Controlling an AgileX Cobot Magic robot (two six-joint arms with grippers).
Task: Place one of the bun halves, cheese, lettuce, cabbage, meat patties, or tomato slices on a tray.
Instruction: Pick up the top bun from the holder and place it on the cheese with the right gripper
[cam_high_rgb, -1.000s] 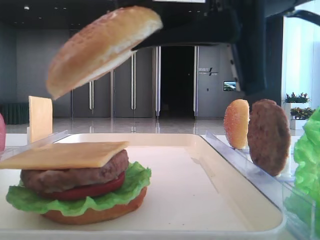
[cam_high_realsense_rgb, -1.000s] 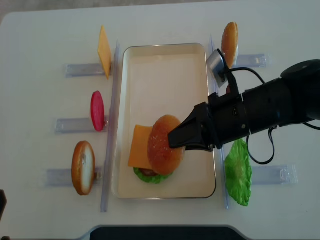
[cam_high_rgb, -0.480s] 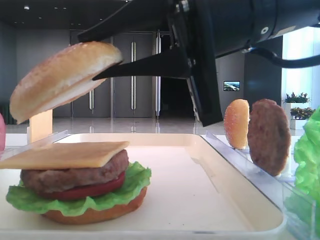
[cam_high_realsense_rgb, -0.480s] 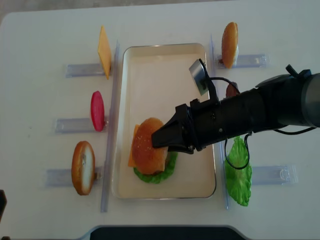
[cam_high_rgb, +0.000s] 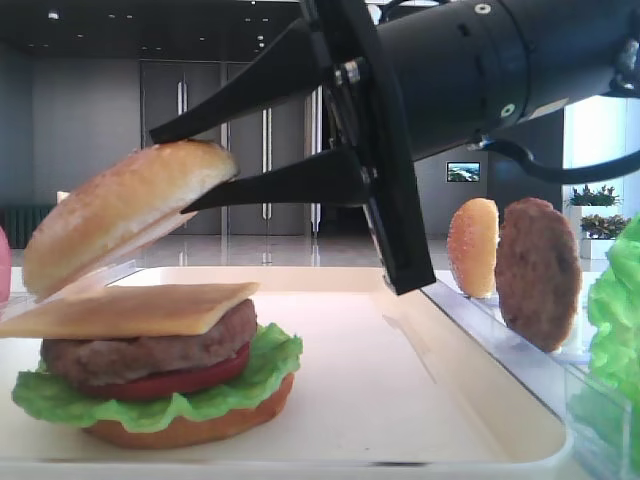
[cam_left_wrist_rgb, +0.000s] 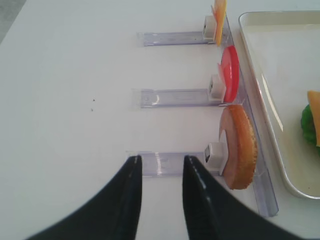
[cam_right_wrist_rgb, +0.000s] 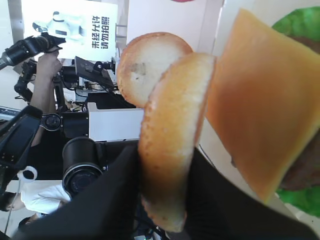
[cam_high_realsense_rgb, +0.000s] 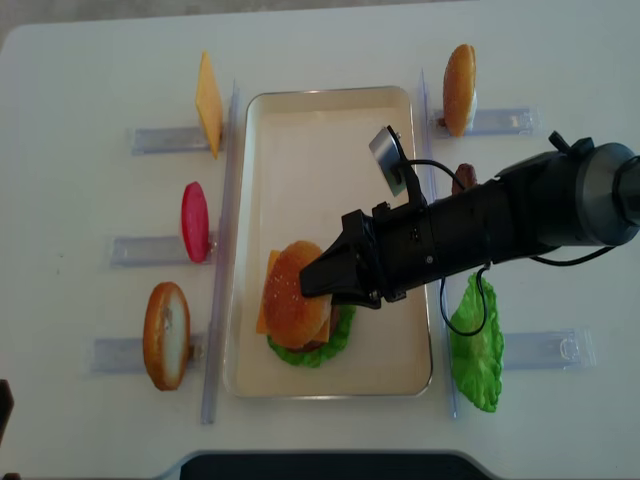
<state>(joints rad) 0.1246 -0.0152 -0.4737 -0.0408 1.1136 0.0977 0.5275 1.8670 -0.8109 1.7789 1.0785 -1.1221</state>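
My right gripper (cam_high_realsense_rgb: 312, 285) is shut on the edge of a sesame bun top (cam_high_realsense_rgb: 293, 293), one of the bun halves. The bun top (cam_high_rgb: 120, 215) hangs tilted just above the stacked burger, its low left edge close to the cheese (cam_high_rgb: 130, 308). Under the cheese lie a meat patty (cam_high_rgb: 140, 352), a tomato slice (cam_high_rgb: 190, 380), lettuce (cam_high_rgb: 150, 405) and a bun base, all on the cream tray (cam_high_realsense_rgb: 330, 92). The right wrist view shows the bun top (cam_right_wrist_rgb: 170, 145) pinched between the black fingers (cam_right_wrist_rgb: 115, 200). My left gripper (cam_left_wrist_rgb: 161, 160) hovers over bare table, open, holding nothing.
Clear racks flank the tray. On the left stand a cheese slice (cam_high_realsense_rgb: 208, 103), a tomato slice (cam_high_realsense_rgb: 195, 221) and a bun (cam_high_realsense_rgb: 166, 334). On the right are a bun (cam_high_realsense_rgb: 459, 75), a patty (cam_high_rgb: 538, 272) and lettuce (cam_high_realsense_rgb: 477, 345).
The right gripper has carried the bun top down and to the left. It now sits low over the cheese on the stack. The left gripper has not moved.
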